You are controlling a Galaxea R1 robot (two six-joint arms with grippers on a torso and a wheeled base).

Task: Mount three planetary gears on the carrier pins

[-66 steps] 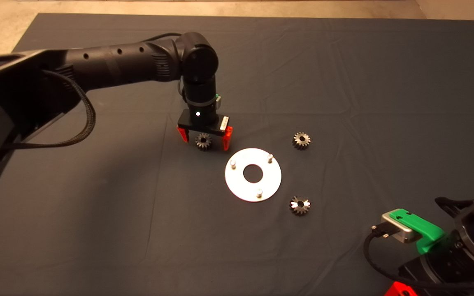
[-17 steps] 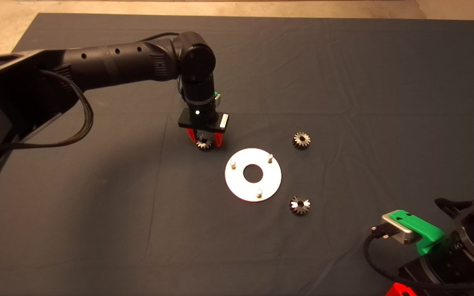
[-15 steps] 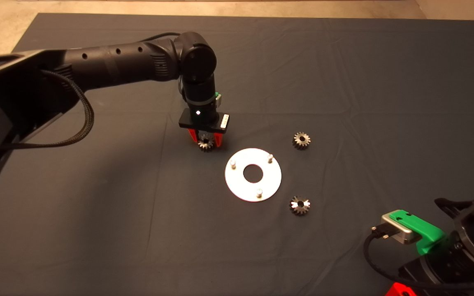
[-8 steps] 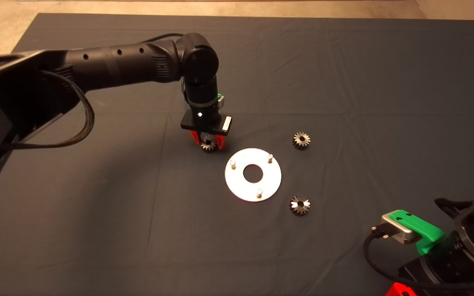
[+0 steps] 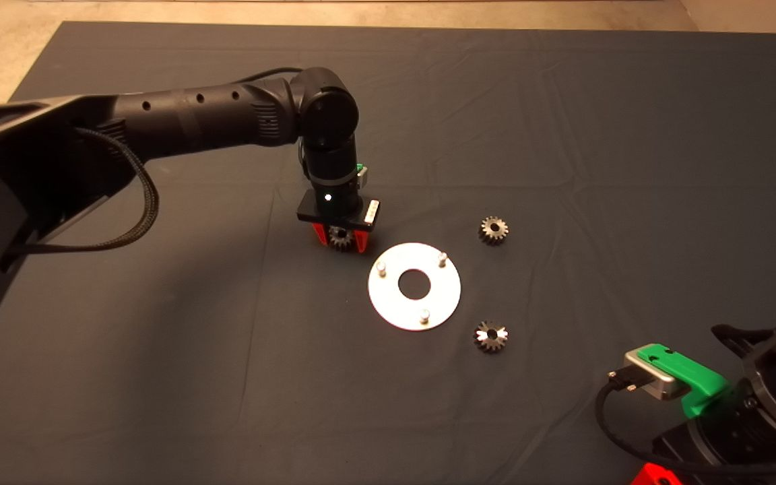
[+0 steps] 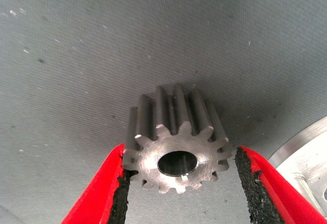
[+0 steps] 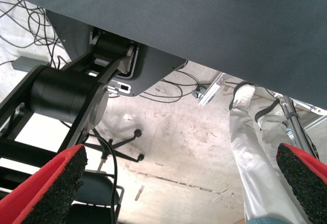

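Since the earlier head views the black left arm has stayed nearly in place beside the plate: the fingers that stood wide on either side of a gear have closed on it. The dark wrinkled mat (image 5: pixel 563 135) covers the table, and the long black left arm (image 5: pixel 192 121) reaches over it from the left edge. Near the mat's middle lies the flat silver-white round plate with a large central hole (image 5: pixel 445 296); the three short silvery carrier pins (image 5: pixel 381 269) stand upright on it, all bare. The left gripper (image 5: pixel 341 240), black-bodied with red fingers, hangs just beside the plate's upper-left rim, its jaws drawn in and pinching one small dark-grey shiny toothed gear (image 6: pixel 176 155) between the black pads (image 6: pixel 250 183), centre hole facing the wrist camera; the plate's edge shows just beside it in that view. Two more identical gears lie flat on the mat, one (image 5: pixel 494 230) beyond the plate's upper right, one (image 5: pixel 491 335) just off its lower right rim. The right gripper (image 7: pixel 181 180) waits at the lower right edge, jaws spread wide and holding nothing, its camera showing floor, cables and a person's leg (image 7: pixel 250 152).
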